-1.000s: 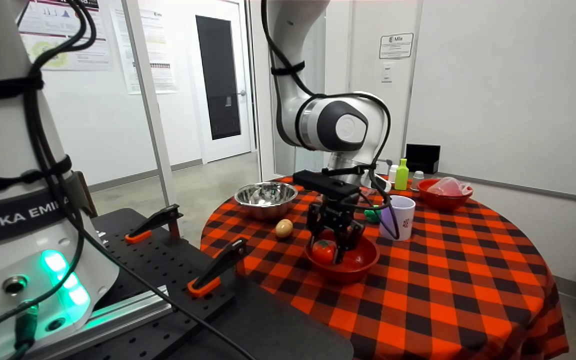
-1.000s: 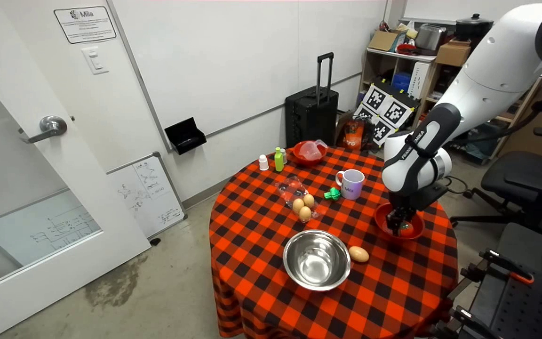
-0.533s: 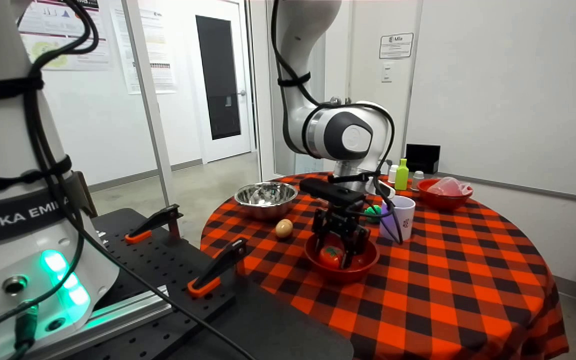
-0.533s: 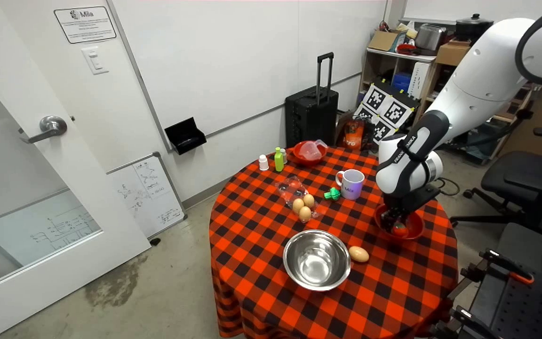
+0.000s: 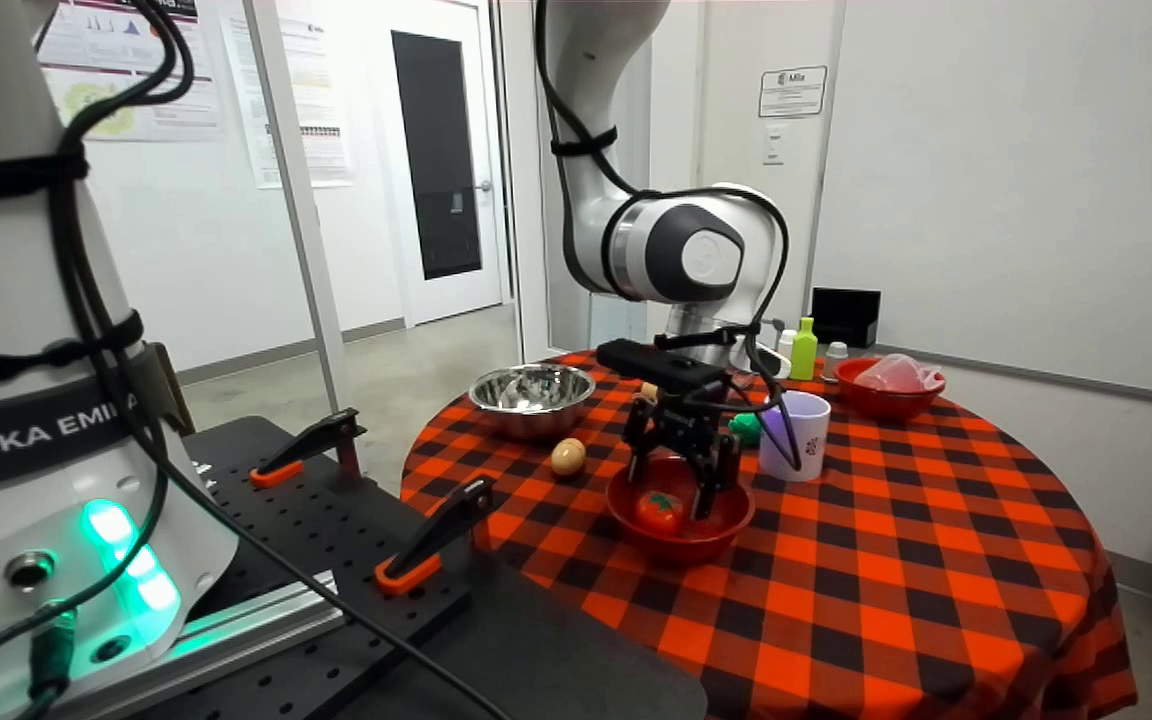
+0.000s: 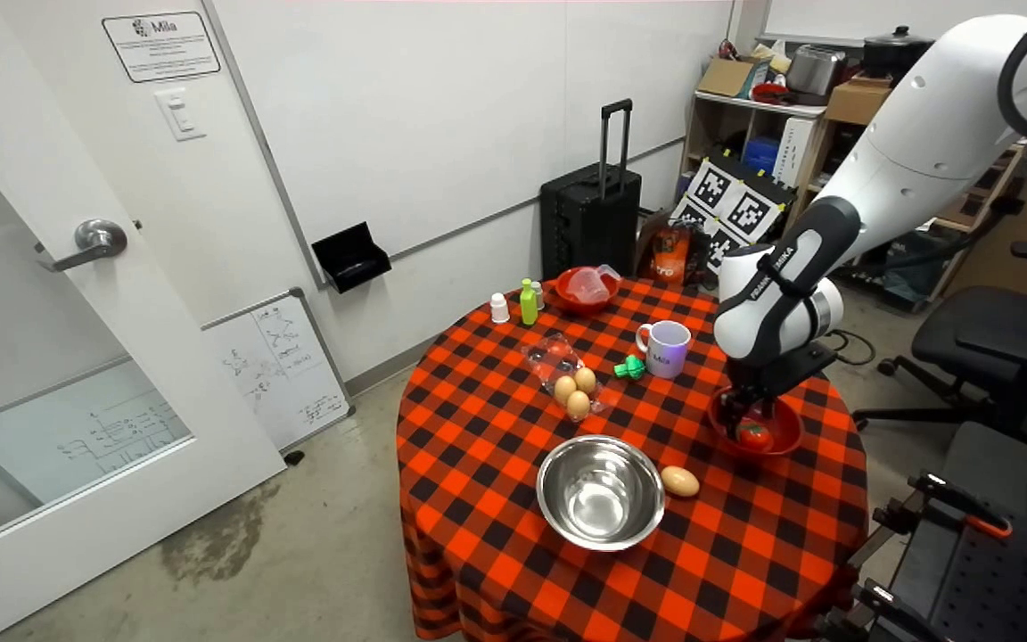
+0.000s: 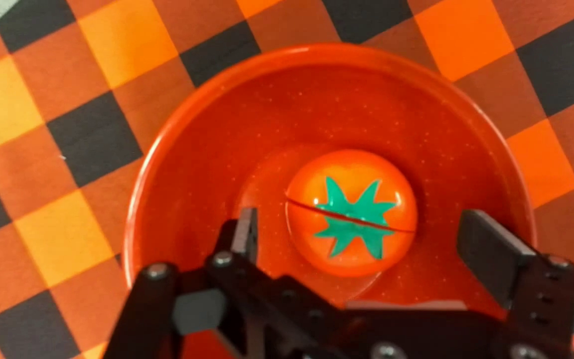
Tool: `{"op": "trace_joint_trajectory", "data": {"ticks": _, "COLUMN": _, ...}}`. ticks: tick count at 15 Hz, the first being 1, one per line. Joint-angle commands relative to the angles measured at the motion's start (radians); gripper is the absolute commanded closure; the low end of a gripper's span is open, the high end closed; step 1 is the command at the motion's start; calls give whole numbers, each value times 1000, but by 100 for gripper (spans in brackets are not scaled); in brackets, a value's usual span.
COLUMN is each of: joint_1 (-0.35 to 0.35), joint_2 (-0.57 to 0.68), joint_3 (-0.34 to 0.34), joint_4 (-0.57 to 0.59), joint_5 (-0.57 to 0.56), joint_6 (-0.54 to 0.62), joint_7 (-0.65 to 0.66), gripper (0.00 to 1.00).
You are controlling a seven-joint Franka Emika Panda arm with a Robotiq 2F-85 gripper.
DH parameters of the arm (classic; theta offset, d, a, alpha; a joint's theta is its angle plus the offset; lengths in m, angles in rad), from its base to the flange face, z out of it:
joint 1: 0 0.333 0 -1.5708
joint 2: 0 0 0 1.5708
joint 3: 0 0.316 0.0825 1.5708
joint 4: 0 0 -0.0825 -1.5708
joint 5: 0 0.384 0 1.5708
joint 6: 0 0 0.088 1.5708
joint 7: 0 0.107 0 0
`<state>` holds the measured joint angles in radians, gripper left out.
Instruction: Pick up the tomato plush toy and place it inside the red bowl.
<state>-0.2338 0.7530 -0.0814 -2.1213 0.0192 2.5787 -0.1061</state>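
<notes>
The tomato toy (image 7: 352, 213), glossy red-orange with a green star-shaped leaf and a slit across it, lies in the red bowl (image 7: 327, 104). In both exterior views the tomato (image 5: 659, 513) (image 6: 754, 436) shows inside the bowl (image 5: 681, 548), low against its floor. My gripper (image 7: 359, 224) points down over the bowl with its jaws wide apart. One finger pad (image 7: 489, 249) stands to the right of the tomato and the other to its left, with red bowl visible between each pad and the toy. Its fingertips reach down into the bowl in an exterior view.
A brown egg (image 6: 680, 481) and a steel bowl (image 6: 600, 499) stand near the red bowl. A white mug (image 5: 796, 437), a green toy (image 6: 629, 367), several eggs (image 6: 578, 406) by a clear carton, a green bottle (image 6: 528, 301) and another red bowl (image 5: 886, 402) lie farther off.
The jaws have opened and let go of the tomato, which now rests lower in the bowl. My gripper dipped, then rose a little.
</notes>
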Motion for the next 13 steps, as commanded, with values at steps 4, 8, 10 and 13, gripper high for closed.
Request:
{"op": "trace_joint_trajectory", "data": {"ticks": 4, "joint_1": 88, "joint_2": -225, "joint_3": -64, "joint_4": -155, "joint_5": -49, "joint_6": 14, "joint_7": 72, "gripper": 0}}
{"op": "trace_joint_trajectory", "data": {"ticks": 8, "joint_1": 83, "joint_2": -279, "joint_3": -45, "joint_4": -164, "joint_5": -73, "joint_6": -20, "joint_7": 16, "gripper": 0}}
{"op": "trace_joint_trajectory", "data": {"ticks": 10, "joint_1": 81, "joint_2": -252, "joint_3": -45, "joint_4": -140, "joint_5": -64, "joint_6": -11, "joint_7": 38, "gripper": 0}}
{"op": "trace_joint_trajectory", "data": {"ticks": 13, "joint_1": 81, "joint_2": -259, "joint_3": -43, "joint_4": -147, "joint_5": -65, "joint_6": -11, "joint_7": 31, "gripper": 0}}
